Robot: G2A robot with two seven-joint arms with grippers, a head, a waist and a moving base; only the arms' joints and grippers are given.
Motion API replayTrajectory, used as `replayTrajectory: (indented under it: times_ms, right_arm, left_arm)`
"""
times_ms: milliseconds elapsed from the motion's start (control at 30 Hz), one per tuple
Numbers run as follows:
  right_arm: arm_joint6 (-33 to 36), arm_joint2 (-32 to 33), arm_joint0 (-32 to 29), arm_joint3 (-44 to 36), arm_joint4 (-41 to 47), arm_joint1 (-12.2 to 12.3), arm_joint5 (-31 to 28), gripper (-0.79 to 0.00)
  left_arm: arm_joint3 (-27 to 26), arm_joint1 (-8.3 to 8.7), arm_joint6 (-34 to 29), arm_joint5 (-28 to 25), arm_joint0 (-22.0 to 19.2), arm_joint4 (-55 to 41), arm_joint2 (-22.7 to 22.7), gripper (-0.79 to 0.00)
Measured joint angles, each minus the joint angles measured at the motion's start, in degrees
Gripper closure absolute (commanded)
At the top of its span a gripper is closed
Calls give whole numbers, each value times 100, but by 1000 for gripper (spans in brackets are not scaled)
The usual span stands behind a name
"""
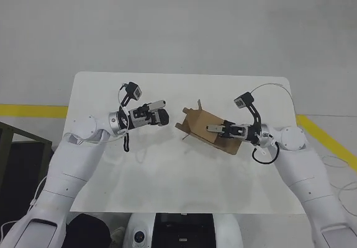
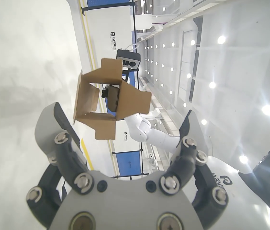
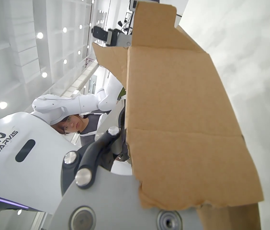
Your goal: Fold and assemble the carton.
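Observation:
A brown cardboard carton [image 1: 203, 127] is held just above the table's middle, lying on its side with loose end flaps splayed. Its open end [image 2: 101, 96] faces my left gripper. My right gripper [image 1: 218, 129] is shut on one carton wall [image 3: 178, 111], with a finger [image 3: 122, 125] against the inner face and a dark part showing inside the carton [image 2: 111, 94]. A short gap to the carton's left, my left gripper [image 1: 161, 116] stands open with nothing between its fingers [image 2: 60, 120]. The right wrist view shows it beyond the carton's far flap [image 3: 102, 35].
The white table [image 1: 135, 180] carries nothing else. Yellow floor tape [image 1: 17, 111] runs past both short sides. A dark frame [image 1: 4, 149] stands on the floor to the left of the table.

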Motion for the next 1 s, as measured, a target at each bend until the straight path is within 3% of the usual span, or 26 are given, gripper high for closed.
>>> replayTrajectory:
  times_ms: [367,1000]
  right_arm:
    - [-15,-237,-144,-333,397,122,-15,0]
    - [-177,-683,74,-177,514,201,-177,0]
  left_arm:
    - [293,-113,142,-166,-142,-64,431,-785]
    - [-90,-208,-263,-70,-133,-715,681,-785]
